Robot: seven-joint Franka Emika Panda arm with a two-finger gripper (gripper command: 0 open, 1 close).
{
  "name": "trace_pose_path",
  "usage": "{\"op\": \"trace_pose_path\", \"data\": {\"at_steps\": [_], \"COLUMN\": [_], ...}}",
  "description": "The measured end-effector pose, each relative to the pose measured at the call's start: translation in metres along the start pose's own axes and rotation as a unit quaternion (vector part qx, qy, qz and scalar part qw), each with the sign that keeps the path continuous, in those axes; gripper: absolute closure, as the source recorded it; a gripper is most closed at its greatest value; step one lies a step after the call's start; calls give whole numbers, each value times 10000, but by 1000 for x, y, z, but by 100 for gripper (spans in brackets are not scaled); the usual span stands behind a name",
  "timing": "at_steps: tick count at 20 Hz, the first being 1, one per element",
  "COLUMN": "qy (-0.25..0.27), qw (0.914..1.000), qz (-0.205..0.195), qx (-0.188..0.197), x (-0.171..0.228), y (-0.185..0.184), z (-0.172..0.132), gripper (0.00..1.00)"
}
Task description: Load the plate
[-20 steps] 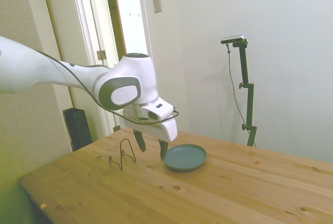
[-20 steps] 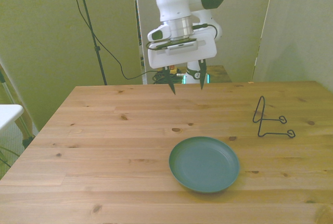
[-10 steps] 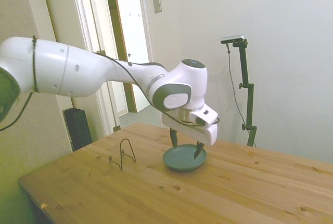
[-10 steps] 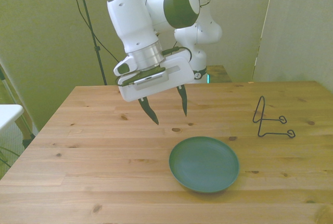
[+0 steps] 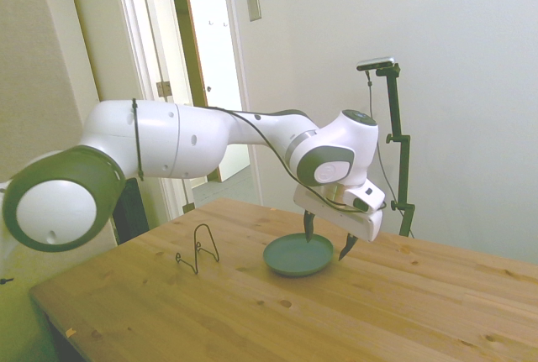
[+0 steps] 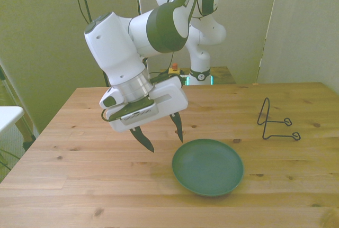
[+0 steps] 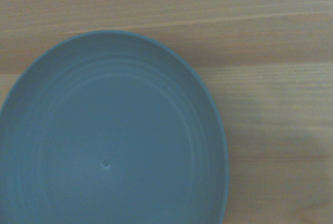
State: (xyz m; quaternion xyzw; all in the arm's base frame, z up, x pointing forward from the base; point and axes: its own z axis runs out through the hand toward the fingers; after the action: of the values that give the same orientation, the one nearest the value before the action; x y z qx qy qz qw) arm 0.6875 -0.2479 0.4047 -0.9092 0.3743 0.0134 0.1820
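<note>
The teal-grey plate (image 6: 207,166) lies flat on the wooden table (image 6: 79,185), toward the near edge. My gripper (image 6: 165,144) hangs open and tilted just above the table, at the plate's rim on the front view's left, with nothing between its fingers. From the side, the gripper (image 5: 325,245) stands over the right rim of the plate (image 5: 290,257), its two dark fingers spread wide. The plate (image 7: 109,141) fills most of the wrist view and holds nothing.
A thin black wire stand (image 6: 273,122) sits on the table at the front view's right, well apart from the plate; from the side the wire stand (image 5: 198,249) is left of the plate.
The arm has swept forward and down from the table's far edge. The gripper, open throughout, now hangs at the plate's rim. The plate and wire stand have not moved.
</note>
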Motion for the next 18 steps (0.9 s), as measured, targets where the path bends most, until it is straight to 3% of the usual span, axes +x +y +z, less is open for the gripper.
{"op": "trace_pose_path", "data": {"at_steps": [13,14,18], "qy": [-422,-493,-579], "qw": [9991,9987,9982], "qz": [-48,-46,-29], "qx": [67,80,144], "x": [18,17,19], "y": [-29,-28,-26], "z": [57,58,58], "gripper": [0,100,100]}}
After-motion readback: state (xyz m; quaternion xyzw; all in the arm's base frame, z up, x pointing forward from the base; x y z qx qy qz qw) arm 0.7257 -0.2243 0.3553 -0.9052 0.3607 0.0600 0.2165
